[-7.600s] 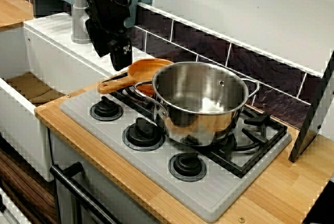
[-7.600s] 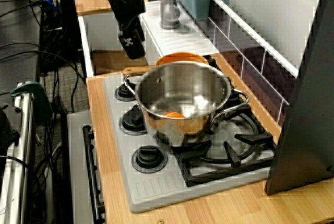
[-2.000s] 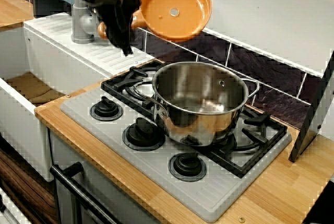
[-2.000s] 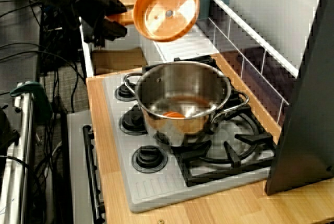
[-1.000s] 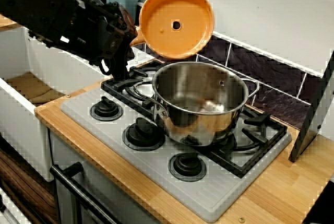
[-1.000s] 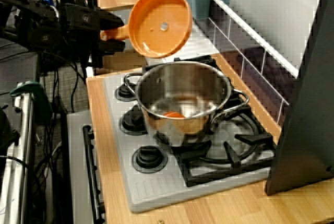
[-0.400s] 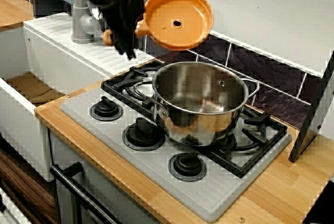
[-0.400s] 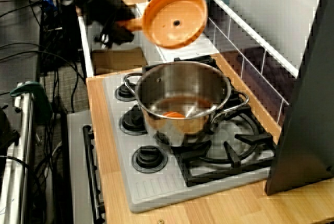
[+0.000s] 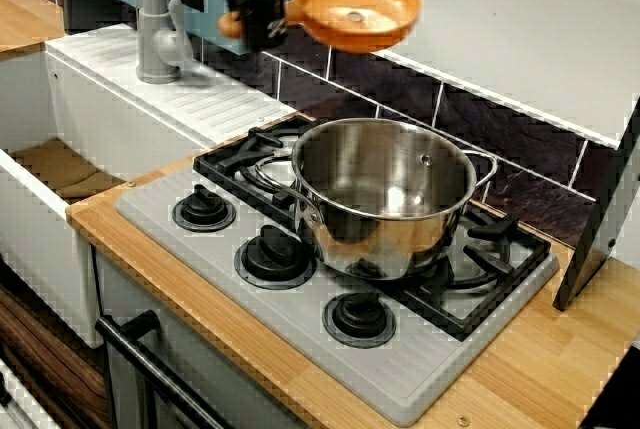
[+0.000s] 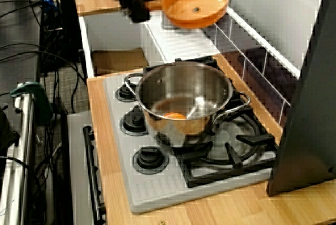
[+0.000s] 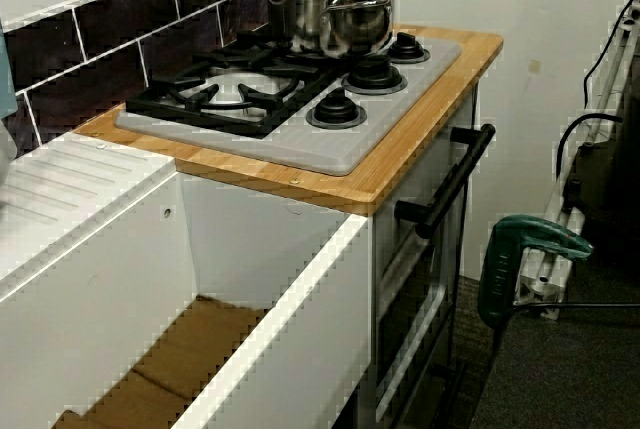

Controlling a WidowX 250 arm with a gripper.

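Note:
In the front view my black gripper [image 9: 262,15] is shut on the handle of an orange frying pan [image 9: 357,6]. It holds the pan nearly level, high above the back left burner [image 9: 262,154]. The side view shows the same pan [image 10: 197,3] and gripper [image 10: 137,4] above the draining board and the stove's far end. Below and to the right, a steel pot [image 9: 385,194] stands on the stove grate. An orange patch [image 10: 176,115] shows low inside the pot; I cannot tell if it is an object or a reflection. The low view from the sink end shows the pot [image 11: 330,1] but neither gripper nor pan.
A grey tap [image 9: 155,19] stands on the white draining board [image 9: 190,89] beside the sink [image 9: 50,164]. Three black knobs [image 9: 275,257] line the stove's front. A dark panel [image 9: 600,219] leans at the right. A green clamp [image 11: 525,249] hangs beside the oven handle [image 11: 450,179].
The pan lay on the back left burner at first, then was lifted and held tilted on edge. Now it has swung nearly level, higher and further right.

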